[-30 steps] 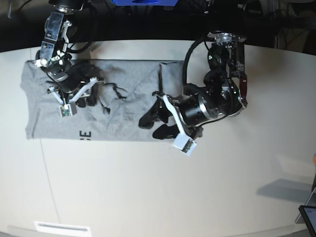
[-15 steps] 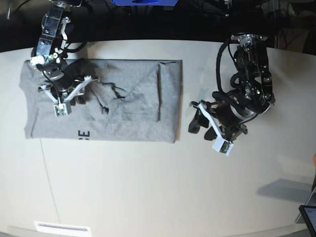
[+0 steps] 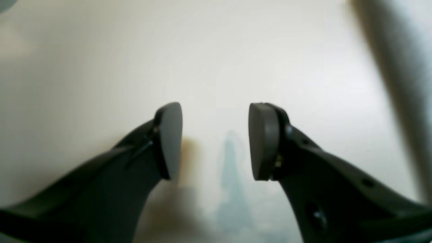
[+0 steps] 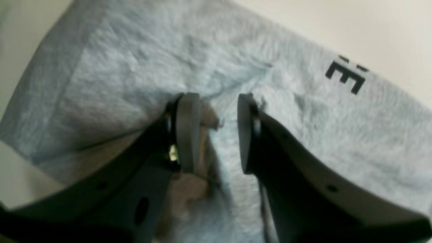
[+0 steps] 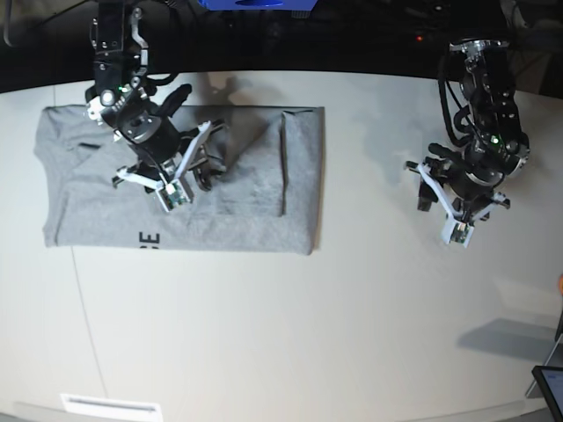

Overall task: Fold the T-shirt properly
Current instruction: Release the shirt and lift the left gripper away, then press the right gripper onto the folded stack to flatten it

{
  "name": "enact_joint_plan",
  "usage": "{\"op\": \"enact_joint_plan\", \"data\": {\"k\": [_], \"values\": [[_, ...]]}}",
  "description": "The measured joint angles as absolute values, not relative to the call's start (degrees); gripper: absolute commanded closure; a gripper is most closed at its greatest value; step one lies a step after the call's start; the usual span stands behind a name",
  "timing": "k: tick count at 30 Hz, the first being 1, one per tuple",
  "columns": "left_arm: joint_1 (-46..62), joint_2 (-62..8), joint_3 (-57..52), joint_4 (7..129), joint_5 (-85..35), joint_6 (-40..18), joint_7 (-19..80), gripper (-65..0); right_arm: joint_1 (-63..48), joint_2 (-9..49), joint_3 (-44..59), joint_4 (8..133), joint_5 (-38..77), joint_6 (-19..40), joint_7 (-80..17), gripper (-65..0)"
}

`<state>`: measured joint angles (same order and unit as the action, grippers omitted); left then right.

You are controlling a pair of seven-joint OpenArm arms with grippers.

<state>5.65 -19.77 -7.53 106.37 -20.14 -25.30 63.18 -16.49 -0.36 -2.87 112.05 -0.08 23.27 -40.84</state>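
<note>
The heather-grey T-shirt [image 5: 251, 215] lies as a wide rectangle on the left of the table, its right end folded over and black lettering [image 5: 151, 238] near its front edge. My right gripper [image 5: 204, 167] hovers over the shirt's upper middle. In the right wrist view its narrowly parted fingers [image 4: 187, 131] hover over a ridge of the T-shirt [image 4: 135, 67], with creases running to the tips and a black letter E [image 4: 346, 76] beyond. My left gripper [image 5: 427, 193] hovers over bare table far right of the shirt. The left wrist view shows that gripper [image 3: 216, 140] open and holding nothing.
The pale table [image 5: 290, 334] ends at a dark edge along the back. A dark tablet corner [image 5: 550, 387] sits at the front right, and a white label [image 5: 110, 406] at the front left.
My left arm has pulled off the shirt's right end and swung right onto bare table. My right gripper has shifted right across the shirt, and the bunched wrinkles there remain.
</note>
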Motion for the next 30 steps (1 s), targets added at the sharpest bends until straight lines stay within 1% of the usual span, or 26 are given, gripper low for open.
{"op": "enact_joint_plan", "data": {"k": [2, 4, 6, 8, 12, 14, 18, 19, 20, 23, 24, 28, 30], "values": [[7.6, -20.7, -7.4, 106.4, -16.3, -27.2, 60.9, -30.9, -16.4, 0.3, -6.6, 112.0, -5.1, 20.9, -41.0, -18.6], [10.7, -21.5, -8.0, 106.8, -11.1, -28.4, 57.1, -30.9, -16.4, 0.3, -11.5, 112.0, -9.5, 20.1, -41.2, -18.6], [13.9, -21.1, -10.3, 107.4, -7.8, -29.4, 54.6, -30.9, -16.0, -0.3, -15.4, 112.0, -11.9, 19.8, -40.9, -18.6], [16.5, -20.8, -13.6, 107.5, -4.1, -30.3, 54.2, -30.9, -15.1, -0.4, -19.0, 112.0, -15.1, 18.5, -40.6, -18.6], [20.5, -21.1, -19.8, 107.5, -2.5, -31.4, 48.7, -30.9, -13.0, 0.0, -24.5, 112.0, -15.9, 17.3, -41.1, -18.6], [22.0, -21.1, -21.5, 107.5, -2.3, -31.5, 48.2, -30.9, -11.7, -0.2, -26.8, 111.9, -15.8, 17.2, -41.7, -18.6], [22.7, -21.0, -22.5, 107.5, -2.0, -31.6, 47.8, -30.9, -7.5, -2.8, -28.4, 110.6, -15.6, 17.0, -47.4, -18.9], [22.7, -20.9, -22.4, 107.5, -2.0, -31.6, 47.5, -30.9, -6.4, -3.3, -28.6, 110.0, -15.6, 17.0, -48.9, -20.6], [22.7, -20.7, -22.5, 107.5, -1.9, -31.5, 47.5, -30.9, -5.6, -3.8, -28.6, 109.4, -15.6, 17.0, -49.8, -24.1], [22.7, -19.0, -22.7, 107.5, -2.0, -31.6, 47.5, -30.9, -4.1, -4.4, -28.6, 108.4, -15.6, 17.0, -50.3, -39.3], [22.7, -18.9, -22.5, 107.5, -2.0, -31.6, 47.5, -30.9, -4.1, -4.5, -28.6, 108.3, -15.7, 16.9, -50.3, -42.2], [22.3, -18.6, -22.6, 107.5, -1.9, -31.6, 47.5, -30.9, -3.4, -4.5, -28.6, 107.7, -15.6, 16.9, -50.6, -42.5], [22.2, -18.3, -22.6, 107.5, -1.9, -31.6, 47.5, -30.9, -2.7, -4.6, -28.6, 105.5, -15.6, 17.0, -50.3, -42.5]]}}
